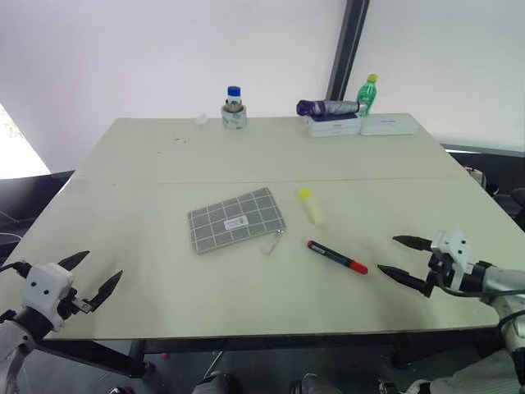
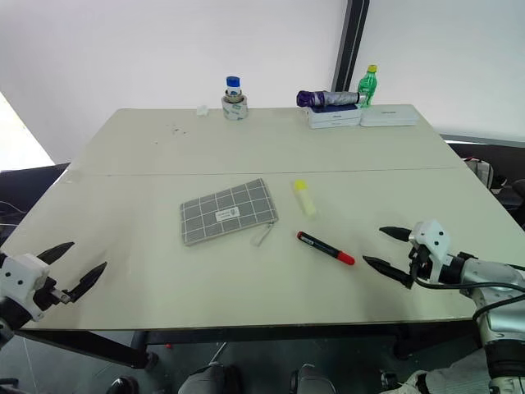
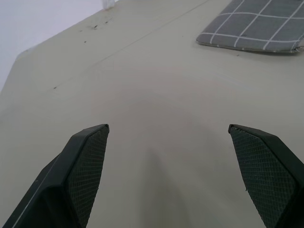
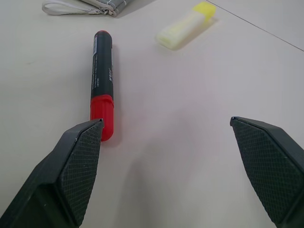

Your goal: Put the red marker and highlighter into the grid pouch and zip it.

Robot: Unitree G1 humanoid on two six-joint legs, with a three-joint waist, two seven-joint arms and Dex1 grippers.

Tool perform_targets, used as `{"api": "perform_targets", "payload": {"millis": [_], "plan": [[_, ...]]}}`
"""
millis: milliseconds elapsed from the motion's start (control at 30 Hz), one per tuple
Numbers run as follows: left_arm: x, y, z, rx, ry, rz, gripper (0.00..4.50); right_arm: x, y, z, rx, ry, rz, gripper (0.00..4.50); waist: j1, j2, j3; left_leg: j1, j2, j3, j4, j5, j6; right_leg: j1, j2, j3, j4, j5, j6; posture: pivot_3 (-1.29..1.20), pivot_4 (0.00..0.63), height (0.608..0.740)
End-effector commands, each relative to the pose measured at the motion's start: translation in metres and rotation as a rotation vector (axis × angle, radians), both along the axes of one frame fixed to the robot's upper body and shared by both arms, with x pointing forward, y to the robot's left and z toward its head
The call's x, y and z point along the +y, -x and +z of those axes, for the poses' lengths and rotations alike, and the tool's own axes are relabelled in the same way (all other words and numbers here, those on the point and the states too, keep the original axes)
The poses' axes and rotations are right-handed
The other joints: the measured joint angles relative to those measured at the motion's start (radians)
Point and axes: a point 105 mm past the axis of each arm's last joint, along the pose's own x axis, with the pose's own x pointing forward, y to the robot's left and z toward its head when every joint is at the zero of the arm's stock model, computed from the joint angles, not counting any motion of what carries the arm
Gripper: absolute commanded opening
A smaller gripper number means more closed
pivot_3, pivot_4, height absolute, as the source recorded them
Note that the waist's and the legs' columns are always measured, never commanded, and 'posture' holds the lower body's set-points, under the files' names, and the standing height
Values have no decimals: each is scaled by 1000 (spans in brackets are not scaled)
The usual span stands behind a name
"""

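The grid pouch (image 1: 237, 219) lies flat at the middle of the table, grey with white lines, its white zipper pull (image 1: 272, 244) trailing toward the front right. To its right lies the pale-yellow highlighter (image 1: 310, 204). In front of that rests the red marker (image 1: 337, 256), black barrel with a red cap, also in the right wrist view (image 4: 101, 82). My right gripper (image 1: 394, 256) stands open just right of the marker's red end, holding nothing. My left gripper (image 1: 97, 274) stands open at the table's front left corner, empty, well left of the pouch (image 3: 256, 23).
Along the table's far edge stand a blue-capped jar on a tape roll (image 1: 234, 109), a purple folded umbrella (image 1: 326, 107) on white boxes (image 1: 359, 125) and a green bottle (image 1: 367, 92). The table's front edge (image 1: 246, 335) runs just below both grippers.
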Motion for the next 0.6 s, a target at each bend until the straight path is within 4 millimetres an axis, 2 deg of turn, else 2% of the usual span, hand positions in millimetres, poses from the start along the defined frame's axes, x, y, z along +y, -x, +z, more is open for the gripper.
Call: {"api": "perform_targets", "payload": {"millis": [33, 333, 600], "plan": [[4, 1, 14, -44, -26, 6, 4250, 2, -5, 10, -44, 5, 13, 4437, 1, 0, 0, 0, 0, 0, 0, 0, 0, 0, 0, 0, 0, 0, 0, 0, 150, 740], [1, -8, 21, -88, -98, -10, 4250, 10, -14, 14, -63, 6, 23, 4437, 0, 0, 0, 0, 0, 0, 0, 0, 0, 0, 0, 0, 0, -1, -1, 0, 150, 740], [-9, -23, 22, -134, -201, -71, 4250, 40, -42, 30, -108, -94, 20, 4437, -1, 0, 0, 0, 0, 1, 0, 0, 1, 0, 0, 0, 0, 0, 0, 0, 150, 740]]}}
